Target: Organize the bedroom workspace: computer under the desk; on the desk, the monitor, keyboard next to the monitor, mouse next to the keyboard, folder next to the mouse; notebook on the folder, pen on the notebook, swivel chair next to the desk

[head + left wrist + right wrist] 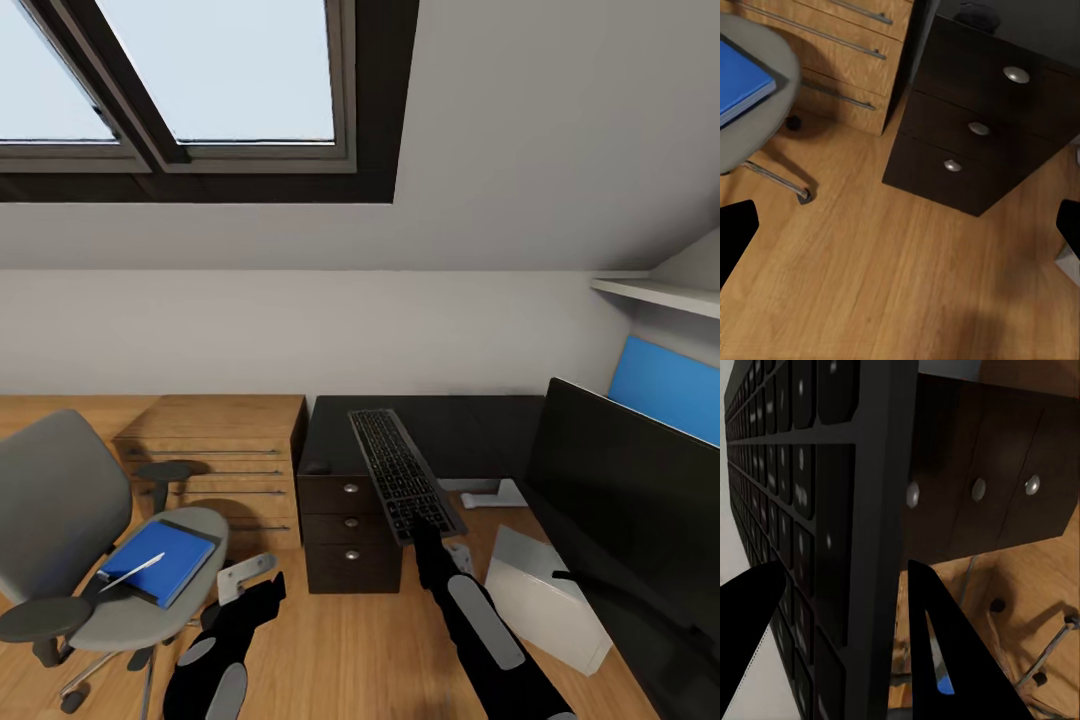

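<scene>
Right end effector (428, 528) grips the near end of the black-framed black-keyed keyboard (400, 470), whose long axis runs away over the black worktop (470, 430); left end effector (262, 590) hangs open.

The monitor (625, 500) and swivel chair (70, 540) run off-frame

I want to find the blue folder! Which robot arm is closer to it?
Left. The left gripper hangs just beside the chair seat holding the folder. The right gripper is farther off, its fingers shut on the keyboard.
</scene>
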Tool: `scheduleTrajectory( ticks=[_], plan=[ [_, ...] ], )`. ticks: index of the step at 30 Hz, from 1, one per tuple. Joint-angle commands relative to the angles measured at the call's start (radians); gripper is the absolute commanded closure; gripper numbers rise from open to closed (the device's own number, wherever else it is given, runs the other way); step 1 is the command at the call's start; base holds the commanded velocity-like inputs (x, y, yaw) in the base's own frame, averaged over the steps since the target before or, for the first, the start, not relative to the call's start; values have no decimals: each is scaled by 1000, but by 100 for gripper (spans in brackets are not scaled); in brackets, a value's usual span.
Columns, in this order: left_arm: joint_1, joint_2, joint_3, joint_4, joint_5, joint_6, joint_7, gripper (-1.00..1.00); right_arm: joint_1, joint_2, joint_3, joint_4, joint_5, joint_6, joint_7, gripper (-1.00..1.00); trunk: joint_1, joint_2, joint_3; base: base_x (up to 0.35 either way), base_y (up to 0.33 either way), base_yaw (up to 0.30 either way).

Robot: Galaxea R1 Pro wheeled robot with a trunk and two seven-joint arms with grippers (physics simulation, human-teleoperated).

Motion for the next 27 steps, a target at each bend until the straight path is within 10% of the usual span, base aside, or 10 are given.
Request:
scheduleTrajectory(
  ticks=[1, 27],
  plan=[
    [-1, -1, -2, 4, 10, 1, 9, -100, -1, 0, 4, -5, -23, -8, -2, 100, 1, -2, -2, 293, 99, 0],
    [-1, -1, -4, 12, 11, 1, 9, -100, -1, -2, -3, 34, -30, -10, 0, 100, 1, -2, -2, 321, 90, 0]
  ],
)
